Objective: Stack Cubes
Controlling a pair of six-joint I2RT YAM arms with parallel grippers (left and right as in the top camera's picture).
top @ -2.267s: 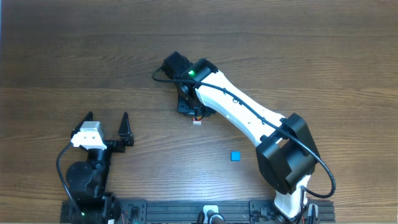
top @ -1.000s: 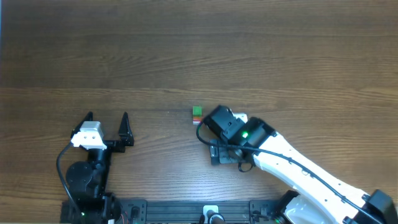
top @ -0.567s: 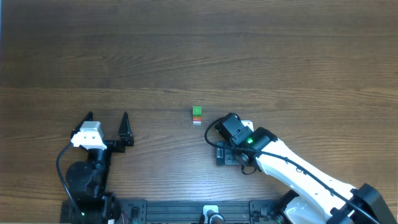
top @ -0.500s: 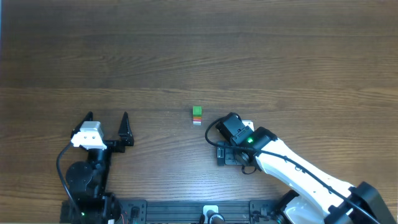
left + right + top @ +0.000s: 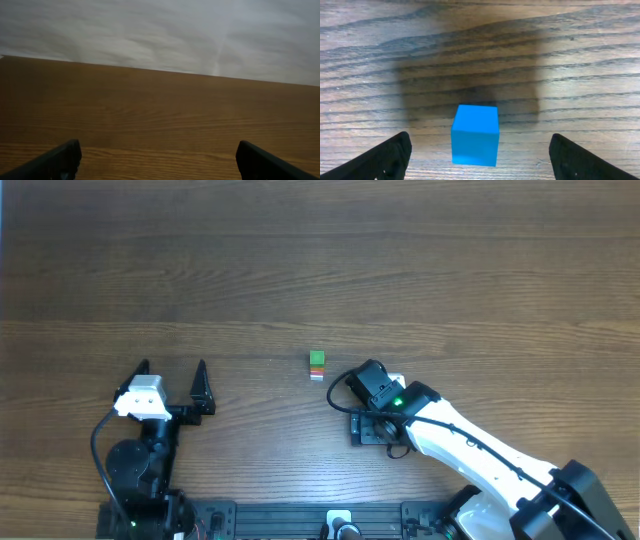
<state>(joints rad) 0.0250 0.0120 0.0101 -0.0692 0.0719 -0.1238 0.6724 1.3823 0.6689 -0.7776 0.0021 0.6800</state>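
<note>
A small stack [image 5: 317, 364] stands near the table's middle, a green cube on top of a red and a white one. A blue cube [image 5: 475, 134] lies on the wood directly beneath my right gripper [image 5: 476, 160], between its spread fingertips and untouched; the fingers are open. In the top view the right gripper [image 5: 372, 425] sits to the right of and nearer than the stack, covering the blue cube. My left gripper [image 5: 172, 385] rests open near its base at the left, with nothing between its fingers [image 5: 57, 161].
The wooden table [image 5: 320, 270] stretches bare around the stack. A pale wall [image 5: 160, 30] rises beyond the table's far edge in the left wrist view.
My right arm has left the stack and pulled back toward its base, ending over the blue cube. In the last half second it barely shifted. The left arm stayed still.
</note>
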